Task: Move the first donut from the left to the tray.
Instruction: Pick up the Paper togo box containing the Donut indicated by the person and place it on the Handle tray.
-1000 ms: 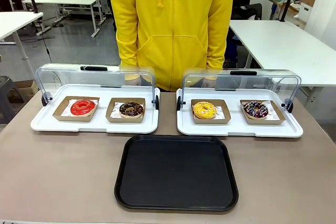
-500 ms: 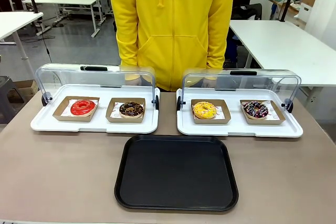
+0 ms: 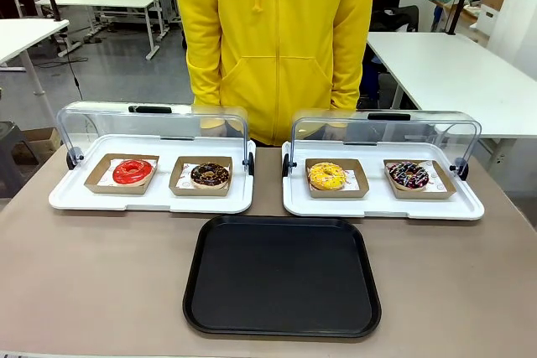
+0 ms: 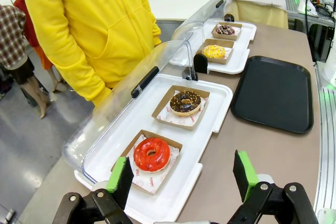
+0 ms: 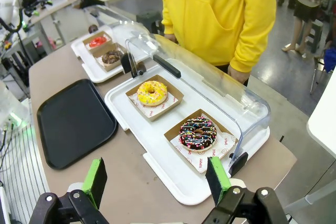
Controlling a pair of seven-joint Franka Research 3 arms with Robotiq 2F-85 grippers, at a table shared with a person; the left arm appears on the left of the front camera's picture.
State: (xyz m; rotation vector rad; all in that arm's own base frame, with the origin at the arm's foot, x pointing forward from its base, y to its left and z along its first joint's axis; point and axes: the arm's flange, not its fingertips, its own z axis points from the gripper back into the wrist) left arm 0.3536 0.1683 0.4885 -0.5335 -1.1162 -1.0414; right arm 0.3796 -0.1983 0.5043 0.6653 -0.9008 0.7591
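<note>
The red-iced donut lies in its brown cardboard holder at the left end of the left white tray, under a raised clear lid; it is also in the left wrist view and far off in the right wrist view. The black tray sits bare at the table's front middle, also seen at the right of the left wrist view and the left of the right wrist view. My left gripper hangs open well above table height, away from the red donut. My right gripper is open too, holding nothing.
A chocolate donut shares the left white tray. The right white tray holds a yellow donut and a sprinkled dark donut. A person in a yellow hoodie stands at the far edge behind both trays.
</note>
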